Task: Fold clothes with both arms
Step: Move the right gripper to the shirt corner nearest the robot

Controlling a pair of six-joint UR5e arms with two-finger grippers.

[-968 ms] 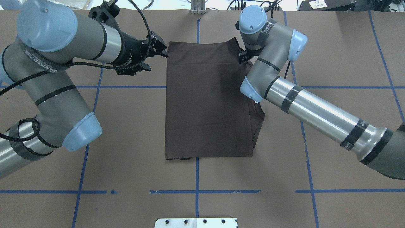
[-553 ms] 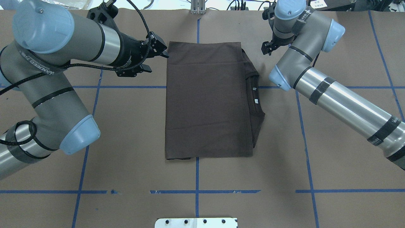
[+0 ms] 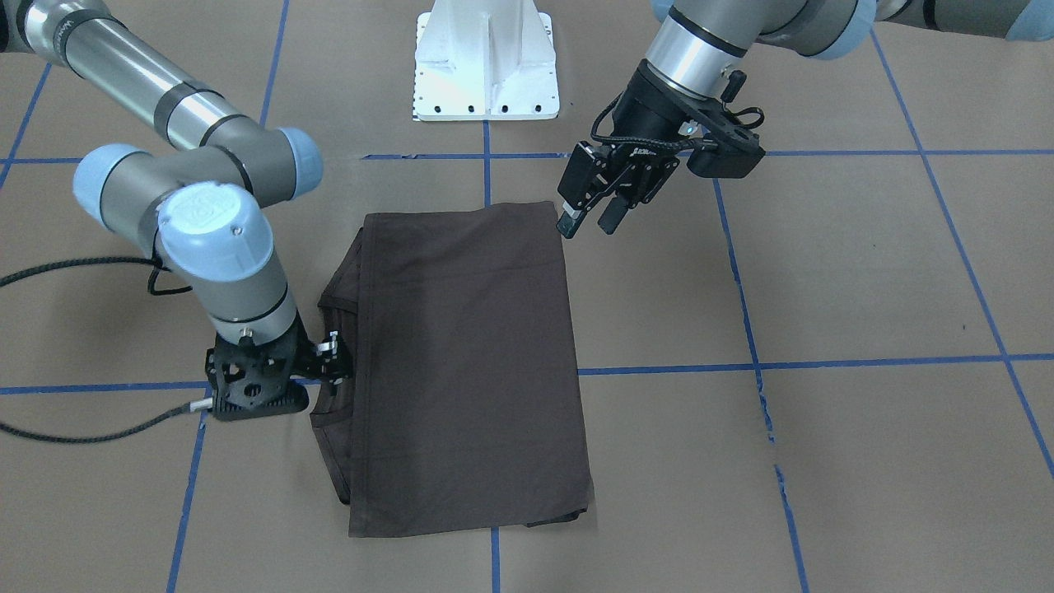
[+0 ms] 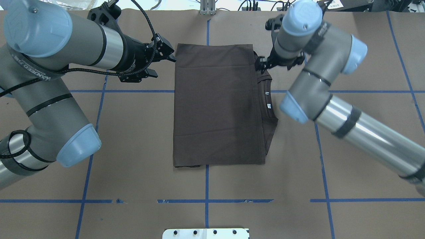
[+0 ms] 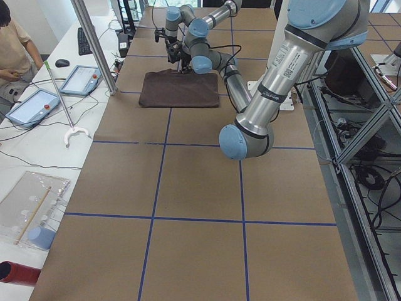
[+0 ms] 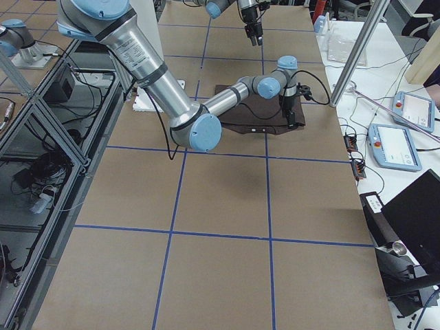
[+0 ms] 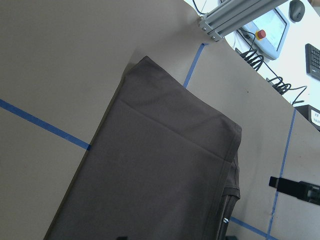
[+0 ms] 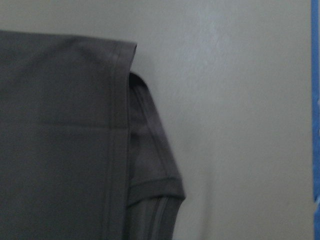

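The dark brown-grey T-shirt (image 4: 215, 106) lies flat on the table, folded into a tall rectangle; it also shows in the front view (image 3: 469, 362). Its collar with white labels (image 4: 267, 99) sticks out along the right edge. My left gripper (image 4: 165, 66) is open and empty, held high beside the shirt's left edge (image 3: 589, 222). Its wrist view looks down on the shirt (image 7: 165, 175). My right gripper (image 4: 260, 63) points down at the shirt's far right corner, by the sleeve (image 8: 150, 165). It looks open and holds nothing (image 3: 329, 350).
Brown paper with a blue tape grid (image 4: 206, 200) covers the table. The white pedestal base (image 3: 486, 74) stands at the robot's side. An aluminium post (image 5: 94, 44), tablets and a seated operator (image 5: 12, 50) are along the far side.
My right arm swung away from the shirt's right edge, uncovering the collar, then came back to the far right corner. The left arm drew back slightly. The shirt's far right corner, raised before, now lies flat.
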